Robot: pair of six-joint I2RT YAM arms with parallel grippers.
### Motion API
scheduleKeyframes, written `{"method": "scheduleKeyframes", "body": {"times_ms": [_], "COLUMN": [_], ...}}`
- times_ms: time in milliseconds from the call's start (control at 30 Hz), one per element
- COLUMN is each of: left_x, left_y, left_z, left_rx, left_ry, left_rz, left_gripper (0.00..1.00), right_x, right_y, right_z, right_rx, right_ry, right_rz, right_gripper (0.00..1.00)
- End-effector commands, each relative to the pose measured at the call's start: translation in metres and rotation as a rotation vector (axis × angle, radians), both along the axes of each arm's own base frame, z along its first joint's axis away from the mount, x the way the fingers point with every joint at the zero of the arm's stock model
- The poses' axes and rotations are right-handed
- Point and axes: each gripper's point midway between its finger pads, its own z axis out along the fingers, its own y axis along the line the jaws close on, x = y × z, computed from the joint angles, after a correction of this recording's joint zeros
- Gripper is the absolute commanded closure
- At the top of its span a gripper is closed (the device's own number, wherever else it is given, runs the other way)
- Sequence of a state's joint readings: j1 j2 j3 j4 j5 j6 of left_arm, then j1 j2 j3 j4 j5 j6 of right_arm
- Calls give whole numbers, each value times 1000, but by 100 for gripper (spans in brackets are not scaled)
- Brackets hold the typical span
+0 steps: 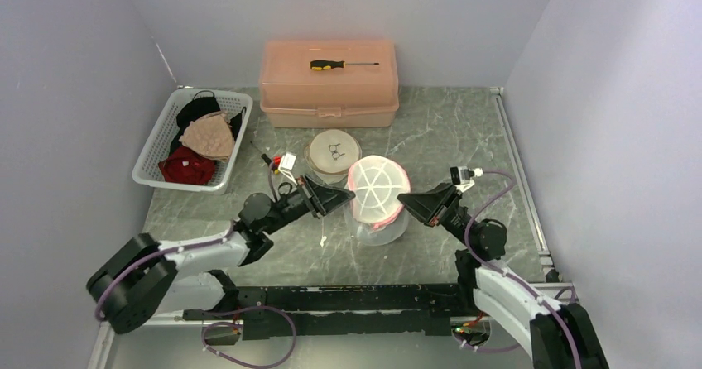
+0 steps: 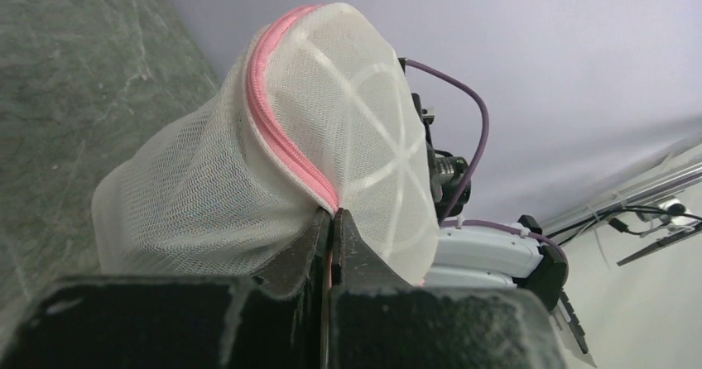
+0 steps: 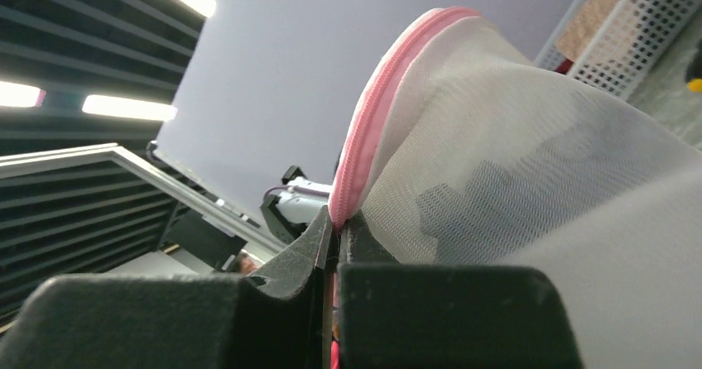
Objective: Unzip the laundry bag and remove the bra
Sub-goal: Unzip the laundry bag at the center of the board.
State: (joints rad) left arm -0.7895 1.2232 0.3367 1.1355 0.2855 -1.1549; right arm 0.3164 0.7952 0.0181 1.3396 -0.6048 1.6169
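A white mesh laundry bag (image 1: 377,195) with a pink zipper is held up over the table's middle, its round lid tilted up. My left gripper (image 1: 348,197) is shut on the bag's pink zipper edge at its left side; in the left wrist view the fingertips pinch the zipper (image 2: 333,216) below the white lid (image 2: 364,129). My right gripper (image 1: 403,198) is shut on the zipper edge at the bag's right side; in the right wrist view the pink zipper (image 3: 364,129) runs up from between the jaws. A dark shape (image 3: 497,179) shows through the mesh. The bra inside is otherwise hidden.
A white basket (image 1: 156,141) with several garments sits at the back left. A pink toolbox (image 1: 329,96) with a yellow-handled screwdriver (image 1: 341,64) on it stands at the back. A round beige mesh pouch (image 1: 334,151) lies behind the bag.
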Motion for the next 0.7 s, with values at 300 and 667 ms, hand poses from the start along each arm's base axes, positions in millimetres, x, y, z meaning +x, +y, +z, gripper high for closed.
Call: {"method": "scheduleKeyframes", "body": {"times_ms": [300,667], "left_x": [6,11], "left_y": [57,59], "left_z": [-100,-137], "left_rx": [490,589], "left_ry": [143,296], "left_rz": [241,265], "left_gripper": [97,97], "right_x": [43,50], "right_y": [-3,-14], "right_z": [-121,-161], "right_rx": [-586,-932], "right_ry": [127,237], "right_rz": [-224,-353], "right_gripper": [97,41]}}
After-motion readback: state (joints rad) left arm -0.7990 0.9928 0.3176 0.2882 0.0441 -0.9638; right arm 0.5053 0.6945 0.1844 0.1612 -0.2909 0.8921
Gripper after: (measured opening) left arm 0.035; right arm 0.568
